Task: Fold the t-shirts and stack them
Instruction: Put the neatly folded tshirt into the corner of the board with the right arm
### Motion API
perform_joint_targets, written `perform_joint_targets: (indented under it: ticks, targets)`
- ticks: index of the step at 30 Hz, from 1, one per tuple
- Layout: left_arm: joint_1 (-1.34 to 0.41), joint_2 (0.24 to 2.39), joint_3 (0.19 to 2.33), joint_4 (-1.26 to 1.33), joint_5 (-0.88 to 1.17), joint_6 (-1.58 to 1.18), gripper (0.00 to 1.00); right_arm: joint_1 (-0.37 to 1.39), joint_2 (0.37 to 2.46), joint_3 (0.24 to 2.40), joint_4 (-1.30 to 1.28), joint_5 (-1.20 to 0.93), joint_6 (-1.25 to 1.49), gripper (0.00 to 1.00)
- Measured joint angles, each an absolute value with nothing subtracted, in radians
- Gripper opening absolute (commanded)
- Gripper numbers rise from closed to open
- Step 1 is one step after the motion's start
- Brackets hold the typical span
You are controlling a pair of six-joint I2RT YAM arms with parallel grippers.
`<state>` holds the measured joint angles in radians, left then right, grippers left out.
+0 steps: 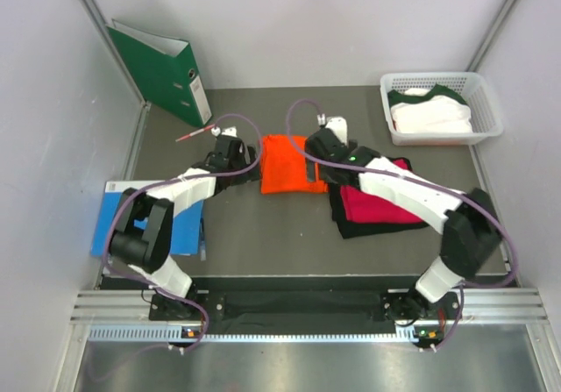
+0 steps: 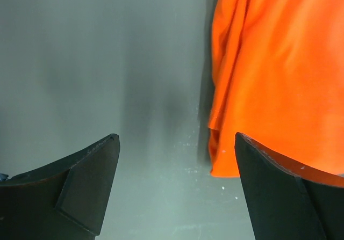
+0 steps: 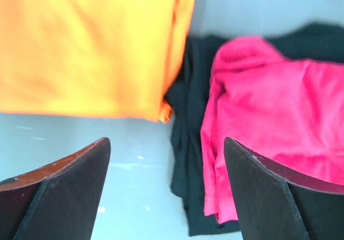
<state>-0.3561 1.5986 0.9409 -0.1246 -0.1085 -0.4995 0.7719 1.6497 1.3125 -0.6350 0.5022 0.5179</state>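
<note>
Landmark: bright orange cotton t-shirt [image 1: 285, 166], lying on the grey counter [image 1: 263, 243] as a compact rectangle. It looks folded.

- Left claw [image 2: 176, 138]: spread wide, nothing between its fingers, just off the orange shirt's left edge.
- Right claw [image 3: 166, 140]: spread wide and empty, at the orange shirt's right edge, over the gap before the next pile.
- Magenta pink t-shirt [image 1: 377, 206]: right of the orange shirt, folded, on top of a black t-shirt [image 1: 351, 229].
- White t-shirt with dark green trim [image 1: 429, 113]: far right and behind the orange shirt, inside a white plastic mesh basket [image 1: 491, 116].
- Green ring binder [image 1: 162, 72]: standing behind and left of the orange shirt.
- Flat blue folder [image 1: 110, 217]: near left of the orange shirt, under the left arm.

Step in hand, as I judge it: stay with the orange shirt and grip its left edge. To do it well, lower the left claw right at that edge so no finger drags the fold open. Then pinch all the orange layers together — the top one could come along alone — and keep the shirt flat and folded.

Count: t-shirts four — one of each colour. Claws two. Basket one, binder one, folder one.
</note>
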Motion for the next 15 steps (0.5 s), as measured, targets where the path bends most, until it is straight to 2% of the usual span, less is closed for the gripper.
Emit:
perform_joint_targets:
  ticks: [6,11,15]
  targets:
    - [-0.356,1.716,0.927,0.003,-0.049,-0.527,0.91,0.629,1.452,1.150,-0.400,0.307,0.498,0.87]
    - [-0.356,1.774,0.955,0.098,-0.001,-0.553,0.86,0.504,1.458,1.045,-0.274,0.121,0.501,0.88]
    - [-0.356,1.847,1.015,0.148,0.044,-0.569,0.61,0.486,1.499,1.031,-0.229,0.020,0.505,0.90]
